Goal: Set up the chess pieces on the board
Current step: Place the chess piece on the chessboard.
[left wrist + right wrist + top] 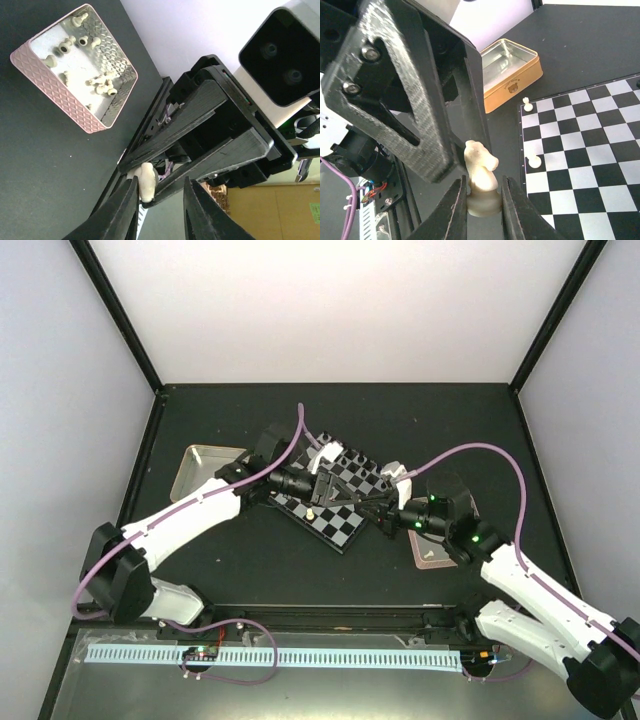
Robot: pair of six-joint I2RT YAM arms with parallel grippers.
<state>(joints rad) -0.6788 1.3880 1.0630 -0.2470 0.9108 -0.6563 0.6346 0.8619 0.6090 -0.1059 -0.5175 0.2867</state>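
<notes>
Starting at the left of the top view, you have the metal tin (205, 472) lying open near the counter's (250, 560) left edge, just beside your left arm. Your left hand (161, 192) reaches in over the board. Its fingers stand partly apart, with the cream knight (481, 165) beyond them and nothing between, so it has hold of nothing. The board (345, 525) sits turned at an angle mid-counter, with bare dark counter between its near edge and the arm bases. Two small cream pieces (534, 160) stand on squares along the board's edge in the right wrist view. Your right hand (484, 192) is clamped on the knight's base, holding it upright; from that camera it shows just beside that same edge. Farther right, the pink tray (432, 555) lies partly under your right arm, close to the board's right corner, with loose cream pieces (102, 82) inside.
</notes>
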